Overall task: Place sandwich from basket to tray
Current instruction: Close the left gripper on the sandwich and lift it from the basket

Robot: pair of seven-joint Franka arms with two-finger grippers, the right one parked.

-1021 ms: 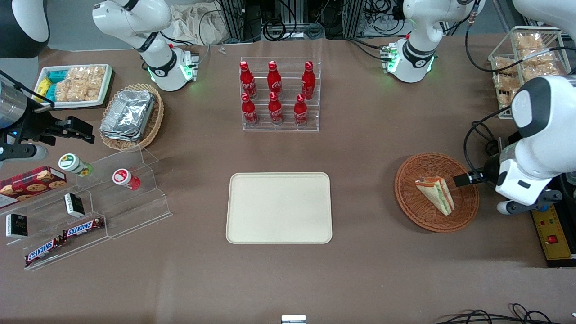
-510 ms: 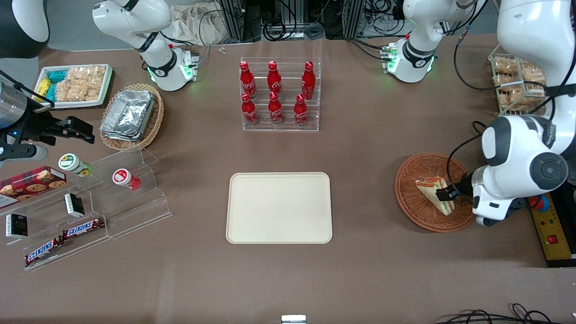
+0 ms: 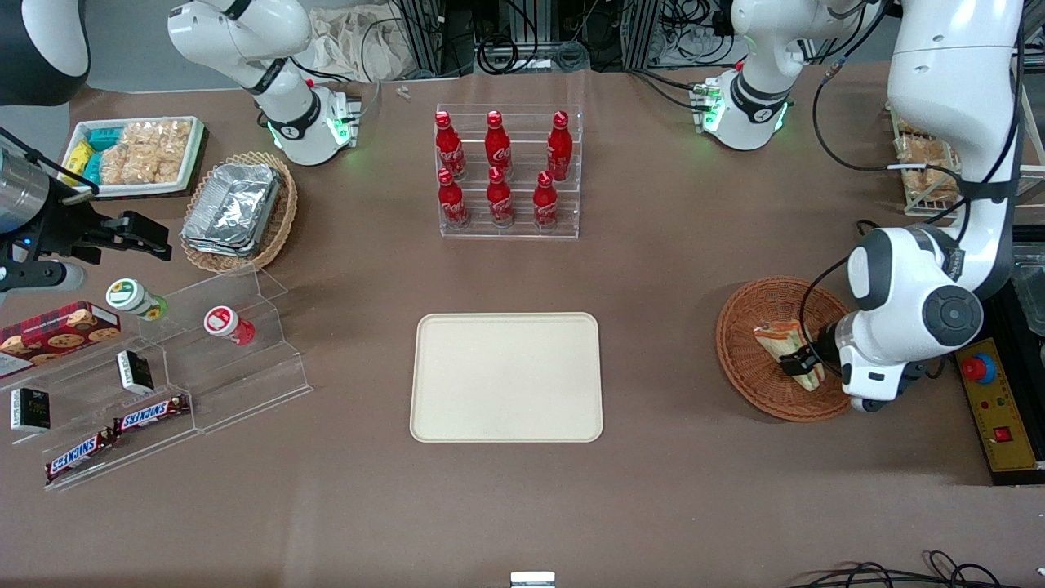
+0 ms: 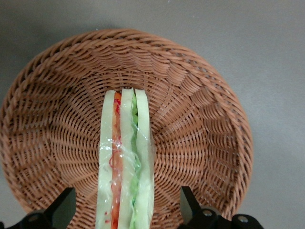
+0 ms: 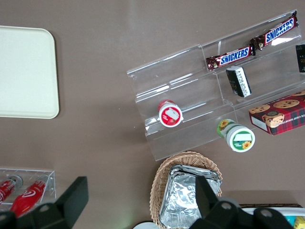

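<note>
We see the sandwich (image 4: 125,162) lying in the basket (image 4: 200,119), and our end effector (image 4: 126,210) hangs over it with its fingers (image 4: 64,205) spread wide, one on each side and clear of the bread. The tray (image 3: 506,377) lies well apart on the bench (image 3: 653,269), near the middle.

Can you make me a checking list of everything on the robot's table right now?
Surface: brown table.
Job's things: sandwich lying in the wicker basket; cream tray bare.
Clutter: cola bottles in rack, foil containers, Snickers bars, cookie box, snack packets.
End effector: left end effector open, straddling the sandwich, fingers not touching it.
Cables: bundle at the table's edge.
Surroundings: red button box.
</note>
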